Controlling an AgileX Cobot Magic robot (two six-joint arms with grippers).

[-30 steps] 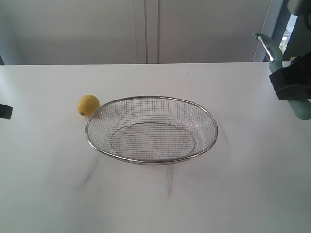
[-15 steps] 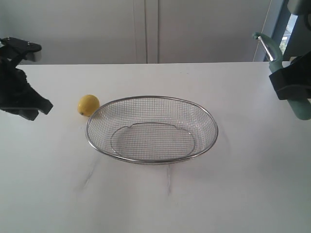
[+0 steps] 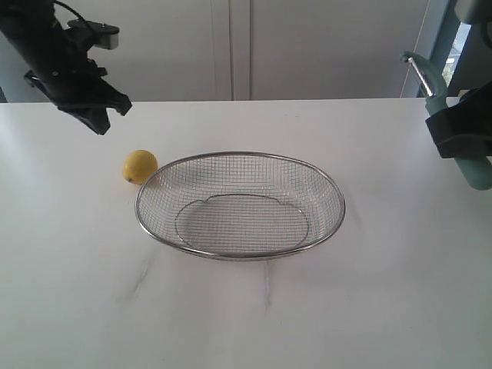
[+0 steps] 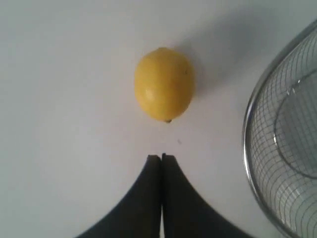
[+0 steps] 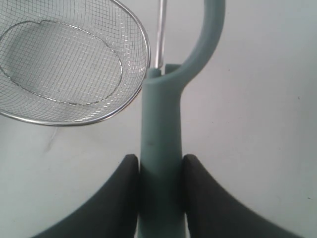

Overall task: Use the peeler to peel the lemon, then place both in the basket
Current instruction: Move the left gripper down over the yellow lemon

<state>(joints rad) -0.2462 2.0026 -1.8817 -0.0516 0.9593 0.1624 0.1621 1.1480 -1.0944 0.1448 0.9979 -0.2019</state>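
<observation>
The yellow lemon [image 3: 140,166] lies on the white table, touching or just beside the left rim of the wire-mesh basket [image 3: 336,189]. My left gripper [image 3: 100,123] hovers above and to the left of the lemon, shut with nothing in it; in the left wrist view its tips [image 4: 161,157] sit a short way from the lemon [image 4: 164,84], with the basket rim [image 4: 249,148] to one side. My right gripper [image 3: 461,134] is held up at the far right, shut on the peeler [image 3: 427,81], whose blade head points upward. The right wrist view shows the teal handle [image 5: 161,139] clamped between the fingers [image 5: 121,193], the basket [image 5: 140,37] beyond.
The white table [image 3: 246,307] stretches out in front of the basket. A pale wall with a vertical panel seam [image 3: 231,46] stands behind the table's far edge.
My left arm has come in from the left edge and moved toward the back, now hovering above and to the left of the lemon. The right arm, peeler, lemon and basket have not moved.
</observation>
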